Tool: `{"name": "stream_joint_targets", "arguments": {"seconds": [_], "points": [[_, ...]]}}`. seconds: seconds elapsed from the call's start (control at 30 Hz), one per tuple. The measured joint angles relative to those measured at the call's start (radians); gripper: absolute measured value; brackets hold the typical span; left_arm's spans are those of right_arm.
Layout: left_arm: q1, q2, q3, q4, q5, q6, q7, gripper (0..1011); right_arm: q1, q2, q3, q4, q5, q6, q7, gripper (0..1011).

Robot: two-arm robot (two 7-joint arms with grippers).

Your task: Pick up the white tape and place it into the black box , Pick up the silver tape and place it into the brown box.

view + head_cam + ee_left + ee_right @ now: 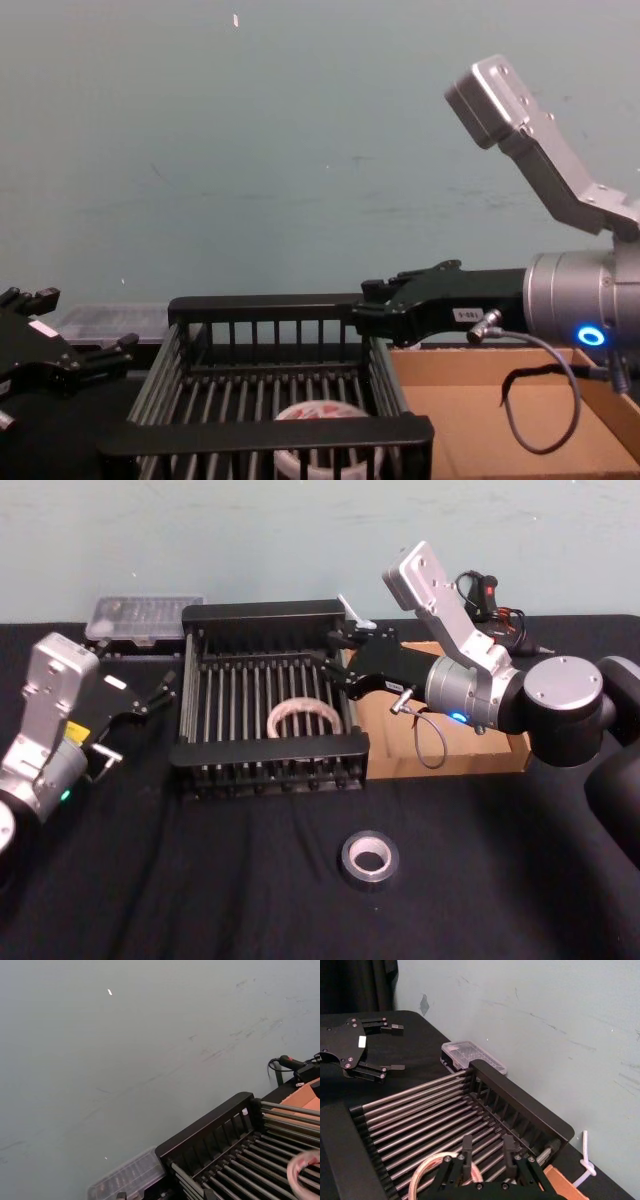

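Right gripper (338, 658) over the black box (268, 754), fingers (467, 1146) spread, empty; white tape (305, 720) lies just below them. Silver tape (367, 857) on table, apparently untouched. Left gripper (165, 692) spread, idle.

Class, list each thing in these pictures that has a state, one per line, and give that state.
White tape: lying flat inside the black box.
Silver tape: flat on the table, outside both boxes.
Brown box: no tape in the part that shows.
Right gripper: open, above the black box's right side.
Left gripper: open, left of the black box.
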Motion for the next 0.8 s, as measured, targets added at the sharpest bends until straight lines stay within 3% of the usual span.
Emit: {"name": "stream_joint_targets", "arguments": {"seconds": [0.6,0.8], "points": [[0.000,0.000,0.000,0.000,0.000,0.000,0.000,1001,-0.001,0.001,0.000,-0.001,0.001,0.002,0.000,929],[0.000,0.000,0.000,0.000,0.000,0.000,0.000,1001,-0.001,0.001,0.000,-0.001,0.001,0.002,0.000,1002]]}}
